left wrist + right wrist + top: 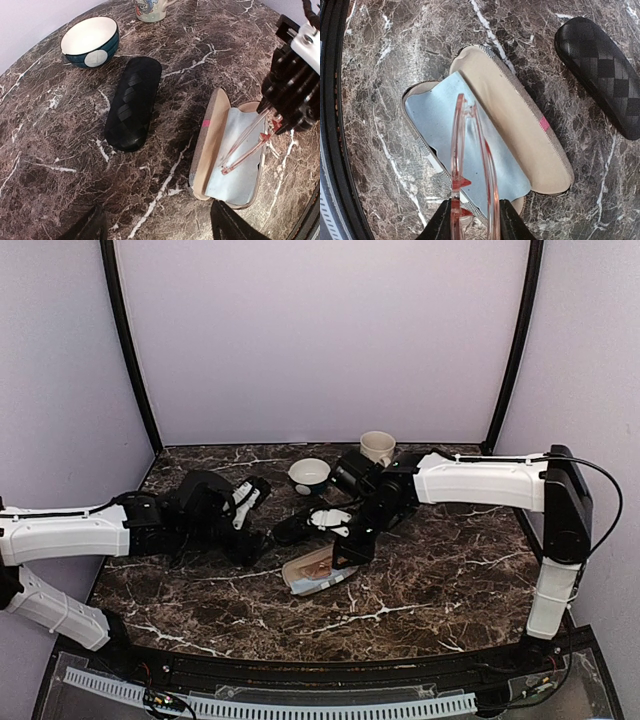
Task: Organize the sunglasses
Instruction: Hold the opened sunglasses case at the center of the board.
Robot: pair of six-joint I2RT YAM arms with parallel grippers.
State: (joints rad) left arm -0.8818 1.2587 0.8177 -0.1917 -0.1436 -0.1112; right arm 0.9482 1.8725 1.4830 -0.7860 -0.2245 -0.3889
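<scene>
A folded pair of sunglasses [470, 150] with a clear pink frame hangs just above the open brown striped case [520, 125], over its blue cloth [440, 135]. My right gripper [476, 222] is shut on them, one finger pressing each side of the frame. The left wrist view shows the sunglasses [245, 145] slanting down into the case [215, 135] under the right gripper [345, 540]. My left gripper [157, 227] is open with nothing between its fingers. It hovers over the table beside the case's near end [318, 570].
A shut black checkered case [132, 102] lies behind the brown one. Behind it stand a blue-and-white bowl [90, 40] and a patterned mug [150, 9]. Both arms reach toward the middle of the marble table [450, 590].
</scene>
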